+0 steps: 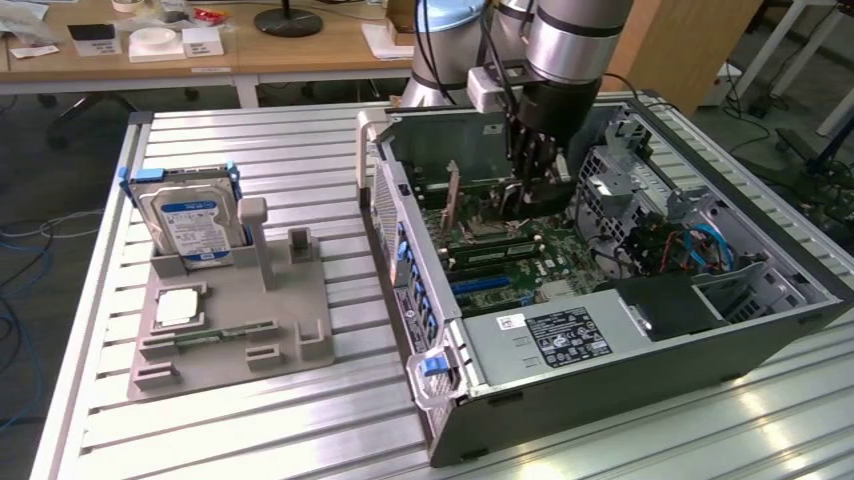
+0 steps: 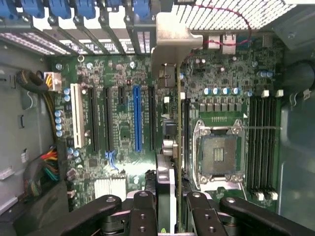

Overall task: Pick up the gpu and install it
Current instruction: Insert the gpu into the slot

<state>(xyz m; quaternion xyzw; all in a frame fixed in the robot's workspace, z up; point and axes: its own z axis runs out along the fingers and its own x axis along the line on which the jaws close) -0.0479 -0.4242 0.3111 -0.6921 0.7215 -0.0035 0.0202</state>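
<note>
**GPU held on edge inside the case, install step under way**

The pick-up looks done; the work now stands at the install. In the exterior view the arm reaches down into the open case [image 1: 747, 330] at upper centre of the frame, and the gripper [image 1: 534, 190] hangs low over the motherboard [image 1: 514, 270]. The gpu [image 1: 454, 200] stands upright on its edge just to the exterior view's left of the gripper, a thin tan-green sliver inside the case.

The wrist view looks straight down onto the board. The gripper [image 2: 178, 206] sits at lower centre of that frame, its jaws pinching the gpu [image 2: 178, 128], which runs as a narrow vertical line up the middle of the frame. Its silvery bracket [image 2: 172, 46] fans out at upper centre, close to the rear slot openings with the blue latches [image 2: 83, 7]. The card's line lies between the blue slot [image 2: 138, 118] and the empty CPU socket [image 2: 219, 155], to the right of the dark slot beside the blue one; whether its edge already touches a slot I cannot tell.

By my judgement, seating calls for the card's edge to stay square along its slot, the bracket to meet its rear opening, and an even, straight press with no tilt.

On the surface at the exterior view's left, the hard drive [image 1: 194, 225] stands in a grey holder [image 1: 287, 310].
</note>
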